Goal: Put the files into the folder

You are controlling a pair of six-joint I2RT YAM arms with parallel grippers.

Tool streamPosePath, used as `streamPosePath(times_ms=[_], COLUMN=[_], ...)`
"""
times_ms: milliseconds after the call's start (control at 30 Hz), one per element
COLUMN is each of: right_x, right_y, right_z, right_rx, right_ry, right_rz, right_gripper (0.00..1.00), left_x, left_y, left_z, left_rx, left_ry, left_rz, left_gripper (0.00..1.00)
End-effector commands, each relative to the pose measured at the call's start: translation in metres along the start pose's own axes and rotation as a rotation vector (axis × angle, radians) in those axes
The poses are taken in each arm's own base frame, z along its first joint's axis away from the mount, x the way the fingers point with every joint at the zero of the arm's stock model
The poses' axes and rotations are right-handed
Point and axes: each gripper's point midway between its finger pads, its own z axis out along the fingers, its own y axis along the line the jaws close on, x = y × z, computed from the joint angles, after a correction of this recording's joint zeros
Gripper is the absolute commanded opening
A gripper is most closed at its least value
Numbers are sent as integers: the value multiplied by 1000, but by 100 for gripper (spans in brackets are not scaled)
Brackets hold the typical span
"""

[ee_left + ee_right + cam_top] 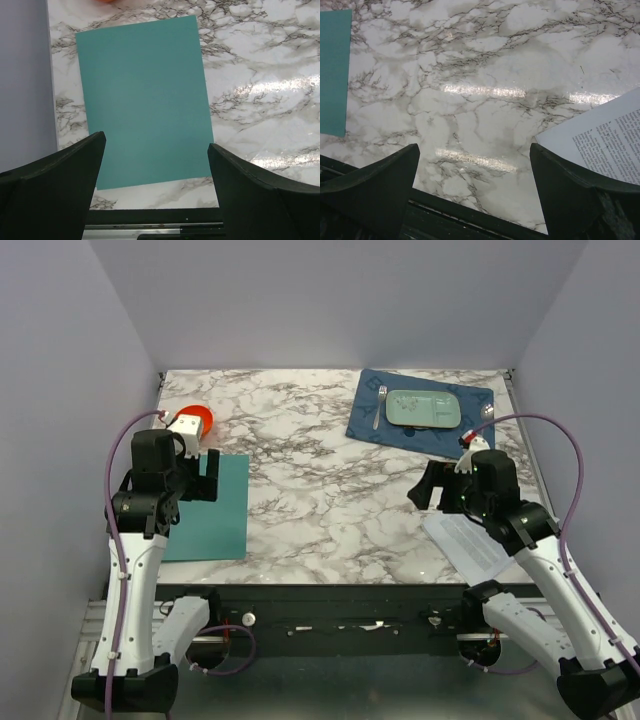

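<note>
The teal-green folder (pixel 210 515) lies closed and flat at the table's near left; in the left wrist view the folder (pixel 142 95) fills the middle. My left gripper (pixel 207 477) hovers over its far edge, open and empty; from the wrist, the left gripper (pixel 156 167) frames the folder's near edge. The files (pixel 468 543), white printed sheets, lie at the near right edge, partly under my right arm; a corner of the files (pixel 600 140) shows in the right wrist view. My right gripper (pixel 428 487) is open, empty, above bare marble left of the files; the right gripper (pixel 474 167) holds nothing.
A dark blue placemat (pixel 372 420) at the far right carries a pale green tray (pixel 423 408), a fork (pixel 379 405) and a spoon (pixel 486 412). A red-orange object (pixel 198 418) sits at the far left behind my left arm. Grey walls close in both sides.
</note>
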Motion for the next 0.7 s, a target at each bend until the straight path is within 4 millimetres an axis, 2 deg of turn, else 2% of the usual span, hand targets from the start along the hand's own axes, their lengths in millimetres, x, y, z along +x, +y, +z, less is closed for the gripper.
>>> streamPosePath(times_ms=[0, 67, 133, 167, 200, 400, 533, 667], right_x=[6, 3, 1, 0, -2, -2, 2, -1], right_y=[-5, -7, -8, -8, -8, -10, -9, -6], right_z=[-6, -9, -12, -14, -16, -21, -20, -22], right_rx=[21, 37, 43, 44, 43, 48, 29, 20], right_ry=[25, 15, 1, -6, -19, -33, -36, -45], right_rz=[-28, -31, -36, -38, -40, -53, -54, -52], right_gripper=[100, 100, 100, 100, 100, 100, 100, 100], left_x=[-9, -7, -3, 0, 3, 35, 62, 75], left_y=[18, 35, 40, 56, 62, 111, 124, 135], left_z=[1, 7, 16, 17, 21, 45, 61, 75], left_rx=[-93, -136, -99, -133, -138, -161, -154, -147], left_ry=[-1, 11, 23, 28, 42, 129, 184, 183], left_rz=[-25, -57, -70, -109, -119, -181, -183, -197], left_gripper=[99, 99, 99, 99, 99, 99, 99, 99])
